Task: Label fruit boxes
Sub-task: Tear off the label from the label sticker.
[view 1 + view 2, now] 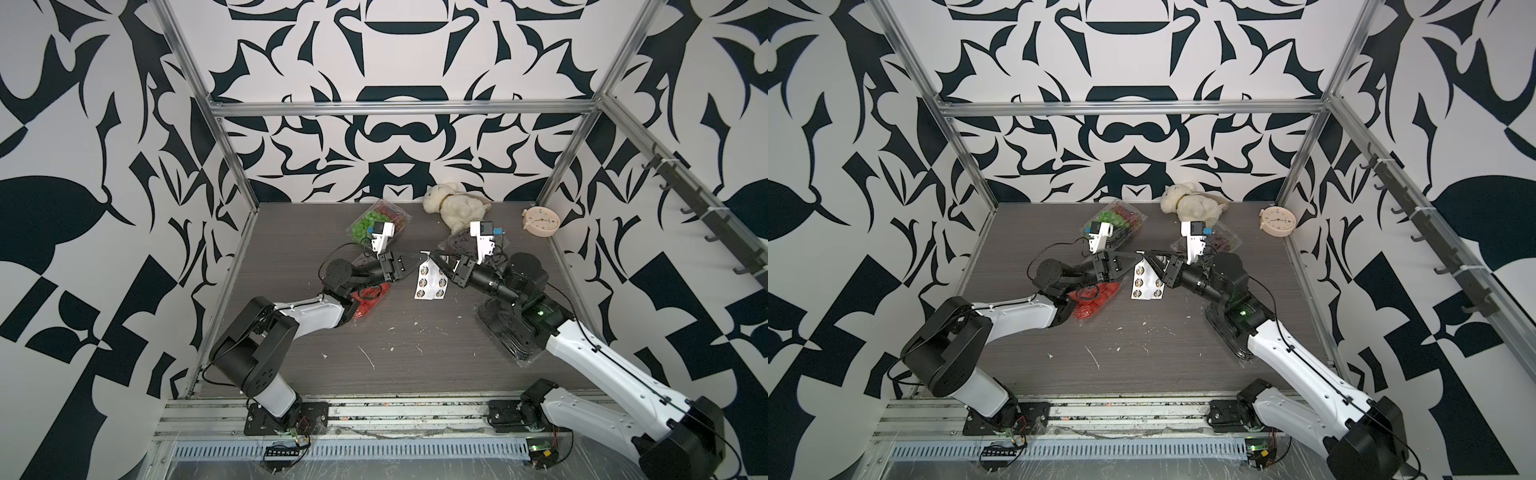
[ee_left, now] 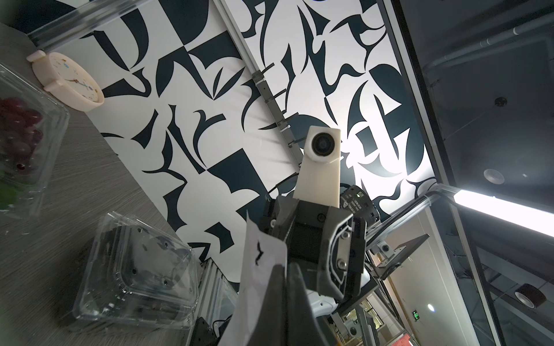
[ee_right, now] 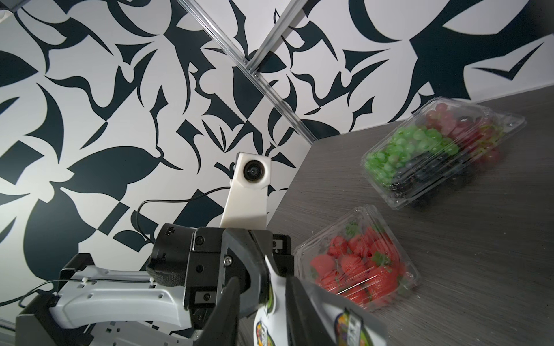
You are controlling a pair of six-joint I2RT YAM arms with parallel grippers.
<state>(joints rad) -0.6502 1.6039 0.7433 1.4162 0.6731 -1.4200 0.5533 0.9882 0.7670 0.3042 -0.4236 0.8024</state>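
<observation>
left gripper (image 1: 417, 258) clamped on sticker sheet (image 1: 430, 284) mid-table; right gripper (image 1: 434, 257) a little apart around its top edge. grape box (image 1: 376, 224) far left, second grape box (image 1: 1223, 241) far right, strawberry box (image 1: 368, 303) left, avocado box (image 1: 505, 332) near right. no labels seen on any, so all four probably left.

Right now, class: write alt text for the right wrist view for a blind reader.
A white sticker sheet stands between the fingers of the right gripper, the left gripper facing it. A strawberry punnet and a grape punnet sit on the grey table by a patterned wall.
</observation>
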